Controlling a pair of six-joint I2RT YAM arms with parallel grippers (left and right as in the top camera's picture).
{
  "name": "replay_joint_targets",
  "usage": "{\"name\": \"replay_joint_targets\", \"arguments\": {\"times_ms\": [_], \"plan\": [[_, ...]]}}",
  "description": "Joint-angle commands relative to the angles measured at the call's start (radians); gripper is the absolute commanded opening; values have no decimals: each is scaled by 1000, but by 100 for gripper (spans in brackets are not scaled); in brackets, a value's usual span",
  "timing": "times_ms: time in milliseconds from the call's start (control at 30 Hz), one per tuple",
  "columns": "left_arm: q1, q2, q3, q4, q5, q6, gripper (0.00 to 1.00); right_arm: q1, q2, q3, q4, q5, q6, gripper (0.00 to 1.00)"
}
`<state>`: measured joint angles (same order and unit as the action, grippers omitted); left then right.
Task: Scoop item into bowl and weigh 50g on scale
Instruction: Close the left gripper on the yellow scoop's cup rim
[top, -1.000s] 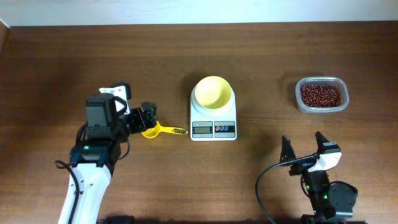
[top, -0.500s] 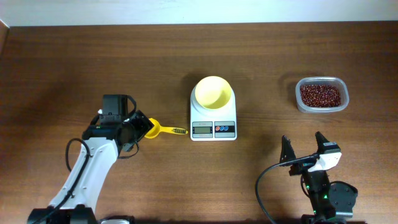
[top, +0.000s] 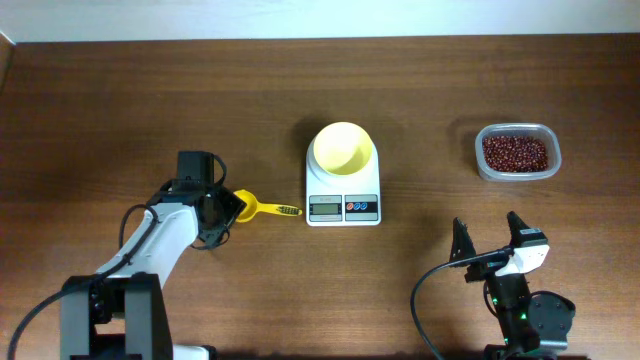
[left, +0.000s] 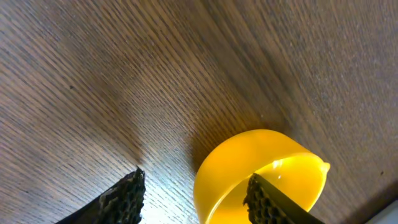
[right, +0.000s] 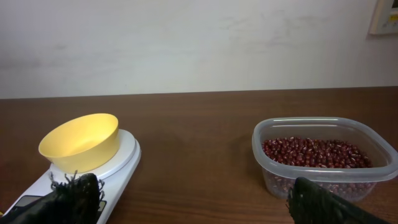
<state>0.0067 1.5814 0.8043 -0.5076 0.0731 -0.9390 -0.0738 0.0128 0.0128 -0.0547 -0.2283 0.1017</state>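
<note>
The pale yellow bowl (top: 343, 148) (right: 81, 142) stands empty on the white scale (top: 343, 206) (right: 123, 159) at mid-table. The item, red-brown beans (top: 516, 152) (right: 314, 152), fills a clear plastic tub (top: 482, 158) (right: 323, 180) at the right. A yellow scoop (top: 262, 209) (left: 261, 168) lies left of the scale, handle toward it. My left gripper (top: 226, 208) (left: 196, 198) is open and straddles the scoop cup's wall: one finger inside the cup, the other on the wood beside it, a gap remaining. My right gripper (top: 490, 238) (right: 199, 198) is open and holds nothing, near the front edge.
A pale wall borders the table's far edge. Bare brown wood lies between the scale and the tub. The right arm's black cable loops at the front right.
My left gripper has turned and dropped onto the scoop's cup, and its jaws have narrowed around the cup wall. The scoop, bowl, scale, tub and right arm have not moved.
</note>
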Motion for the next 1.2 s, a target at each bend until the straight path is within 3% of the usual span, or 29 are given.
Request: {"name": "replay_joint_targets", "arguments": {"times_ms": [0,233,333,767,867,1000,1167], "plan": [[-5,10,16,2,-10,-38,54,8,-10,-7,-2,4,0,99],[-58,10,16,3,-41,-43,54,8,-10,-7,-2,5,0,99],[-64,10,16,2,-56,-45,47,8,-10,-7,-2,4,0,99],[-64,57,14,22,-58,-64,36,8,-10,-7,-2,5,0,99],[-64,73,14,21,-26,-62,27,8,-10,-7,-2,5,0,99],[-38,72,16,17,-43,-19,0,8,-10,-7,-2,5,0,99],[60,61,36,-15,-9,180,0,8,-10,-7,-2,4,0,99]]}}
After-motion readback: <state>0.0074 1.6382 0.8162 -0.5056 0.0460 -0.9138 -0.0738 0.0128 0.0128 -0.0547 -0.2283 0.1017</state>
